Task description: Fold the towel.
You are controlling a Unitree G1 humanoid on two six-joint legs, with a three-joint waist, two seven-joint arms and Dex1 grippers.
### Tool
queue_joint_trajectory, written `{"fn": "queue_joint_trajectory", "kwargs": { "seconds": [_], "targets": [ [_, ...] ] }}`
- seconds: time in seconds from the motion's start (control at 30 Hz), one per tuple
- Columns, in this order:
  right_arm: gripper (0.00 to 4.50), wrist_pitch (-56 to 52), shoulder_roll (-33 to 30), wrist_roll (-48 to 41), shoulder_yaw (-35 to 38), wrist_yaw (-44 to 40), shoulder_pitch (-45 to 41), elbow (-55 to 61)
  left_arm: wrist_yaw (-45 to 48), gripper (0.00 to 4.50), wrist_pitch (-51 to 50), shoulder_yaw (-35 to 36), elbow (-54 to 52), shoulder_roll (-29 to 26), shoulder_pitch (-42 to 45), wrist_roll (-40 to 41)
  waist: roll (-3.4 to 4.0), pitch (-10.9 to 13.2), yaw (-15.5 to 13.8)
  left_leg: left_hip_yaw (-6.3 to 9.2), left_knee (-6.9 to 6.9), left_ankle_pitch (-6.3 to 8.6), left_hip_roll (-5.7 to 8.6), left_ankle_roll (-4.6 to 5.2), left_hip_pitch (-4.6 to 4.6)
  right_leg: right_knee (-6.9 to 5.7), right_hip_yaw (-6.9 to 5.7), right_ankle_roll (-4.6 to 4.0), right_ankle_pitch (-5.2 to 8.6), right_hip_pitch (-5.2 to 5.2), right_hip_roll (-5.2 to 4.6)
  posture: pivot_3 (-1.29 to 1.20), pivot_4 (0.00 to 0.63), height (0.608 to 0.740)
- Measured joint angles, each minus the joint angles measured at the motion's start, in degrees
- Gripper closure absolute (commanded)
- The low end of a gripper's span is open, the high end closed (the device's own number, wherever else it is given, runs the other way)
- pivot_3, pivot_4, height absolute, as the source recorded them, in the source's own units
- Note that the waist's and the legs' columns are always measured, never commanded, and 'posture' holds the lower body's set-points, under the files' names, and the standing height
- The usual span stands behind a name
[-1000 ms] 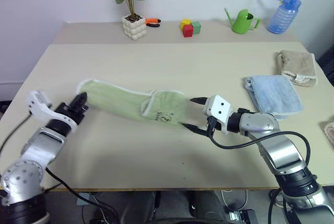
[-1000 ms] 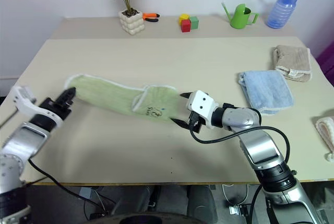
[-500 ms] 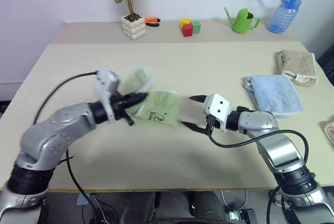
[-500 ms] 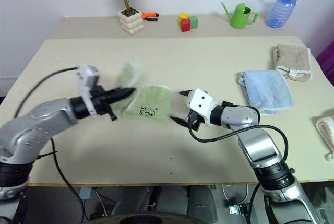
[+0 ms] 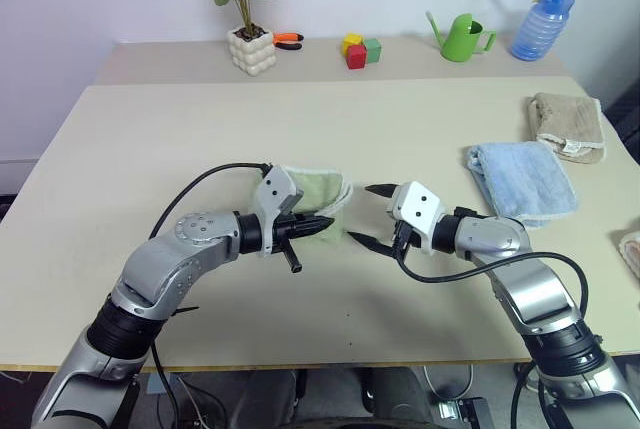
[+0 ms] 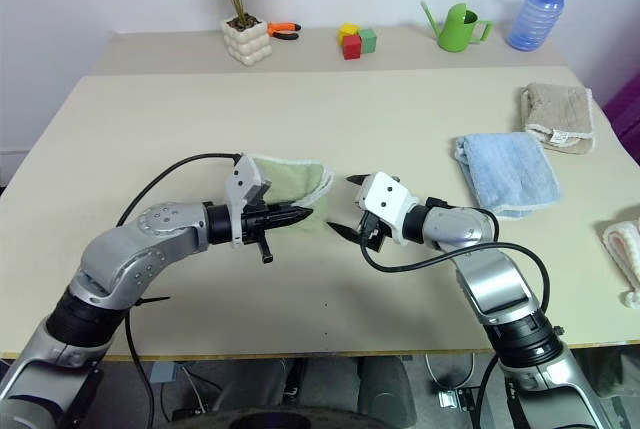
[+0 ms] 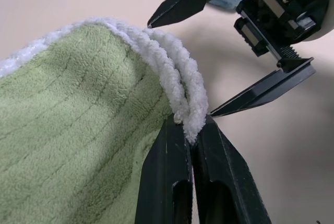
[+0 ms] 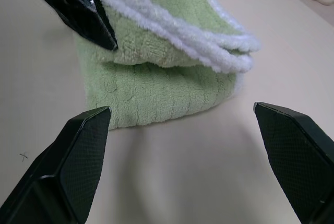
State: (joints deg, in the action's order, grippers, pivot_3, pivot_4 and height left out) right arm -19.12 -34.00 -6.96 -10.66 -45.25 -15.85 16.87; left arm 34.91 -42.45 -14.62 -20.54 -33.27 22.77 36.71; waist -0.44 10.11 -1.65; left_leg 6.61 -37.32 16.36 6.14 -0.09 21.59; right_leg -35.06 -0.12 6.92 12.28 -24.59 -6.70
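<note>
Tabletop (image 5: 150,129) now bears the towel (image 5: 318,192) doubled, since my left gripper (image 5: 318,223), pinching its edging, swung toward three o'clock, right gripper (image 5: 374,216) wide.

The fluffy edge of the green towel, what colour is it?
White, a thick fluffy trim along the light green terry-cloth towel. It shows best in the left wrist view.

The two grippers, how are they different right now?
The left gripper has its fingers pinched nearly together on the white edge of the green towel; the right gripper stands wide open and holds nothing. The left gripper reaches over the towel, while the right gripper waits beside it above the table. Both have two black fingers and point toward each other.
</note>
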Motion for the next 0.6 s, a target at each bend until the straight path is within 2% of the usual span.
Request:
{"fn": "queue_joint_trajectory", "kwargs": {
  "seconds": [0.13, 0.27, 0.3, 0.37, 0.43, 0.53, 0.57, 0.6],
  "targets": [
    [0.0, 0.1, -0.26, 0.06, 0.0, -0.06, -0.03, -0.06, 0.55, 1.19, -1.03, 2.87, -0.6, -0.44, -0.86, 0.23, 0.0, 0.0, 0.27, 0.0, 0.0, 0.0, 0.0, -0.01, -0.01, 0.0, 0.0, 0.0, 0.0, 0.0, 0.0, 0.0, 0.15, 0.732],
    [0.0, 0.36, -1.0, -0.05, 0.39, -0.44, -0.11, -0.35, 1.6, 1.19, -1.19, 8.67, -1.82, -1.96, -2.69, 1.87, -0.01, 0.01, 0.88, 0.02, 0.01, -0.01, 0.0, -0.01, 0.0, 0.0, 0.0, 0.0, 0.0, 0.0, 0.0, 0.0, 0.15, 0.732],
    [0.26, 0.36, -1.26, -0.16, 0.66, -0.68, -0.12, -0.38, 1.83, 1.15, -1.19, 10.63, -2.19, -2.47, -2.93, 2.63, -0.01, 0.01, 0.9, 0.02, 0.01, -0.01, 0.0, -0.01, -0.01, 0.0, 0.0, 0.0, 0.0, 0.0, 0.0, 0.0, 0.15, 0.732],
    [0.84, 0.25, -1.64, -0.67, 1.68, -1.03, -0.13, -0.5, 1.38, 1.71, -1.14, 14.94, -2.43, -2.56, -2.95, 3.73, -0.01, 0.01, 0.9, 0.02, 0.01, -0.01, 0.0, -0.02, -0.01, 0.0, -0.01, 0.0, 0.0, 0.0, 0.0, 0.0, 0.15, 0.732],
    [1.71, -0.24, -1.89, -1.29, 2.86, -1.17, -0.49, -0.86, -0.57, 2.37, -0.96, 18.62, -1.6, -1.86, -2.7, 4.22, -0.01, 0.01, 0.89, 0.02, 0.01, -0.01, 0.0, -0.02, -0.03, -0.01, 0.0, 0.0, 0.0, 0.01, 0.0, 0.0, 0.15, 0.732],
    [3.38, -2.04, -0.41, -3.43, 4.81, -0.6, -3.14, -1.38, -4.45, 3.98, 0.41, 21.25, 2.52, -1.4, -1.61, 0.95, -0.01, 0.01, 0.92, 0.02, 0.03, -0.04, 0.0, -0.06, -0.05, -0.02, 0.0, 0.0, -0.01, 0.01, 0.01, 0.0, 0.15, 0.732],
    [3.8, -2.67, 0.6, -4.18, 5.26, -0.15, -4.24, -1.38, -5.25, 4.0, 0.8, 21.04, 3.54, -1.32, -1.52, -0.47, -0.02, 0.01, 1.0, 0.02, 0.04, -0.07, 0.0, -0.13, -0.06, -0.02, 0.0, 0.0, -0.01, 0.01, 0.01, 0.0, 0.15, 0.732],
    [4.42, -3.43, 1.68, -4.95, 5.45, 0.28, -5.37, -1.35, -5.43, 4.0, 1.16, 20.41, 4.3, -1.27, -1.59, -1.91, -0.02, 0.01, 1.02, 0.02, 0.06, -0.13, 0.0, -0.23, -0.06, -0.02, 0.0, 0.0, -0.01, 0.01, 0.01, 0.0, 0.15, 0.732]
  ]
}}
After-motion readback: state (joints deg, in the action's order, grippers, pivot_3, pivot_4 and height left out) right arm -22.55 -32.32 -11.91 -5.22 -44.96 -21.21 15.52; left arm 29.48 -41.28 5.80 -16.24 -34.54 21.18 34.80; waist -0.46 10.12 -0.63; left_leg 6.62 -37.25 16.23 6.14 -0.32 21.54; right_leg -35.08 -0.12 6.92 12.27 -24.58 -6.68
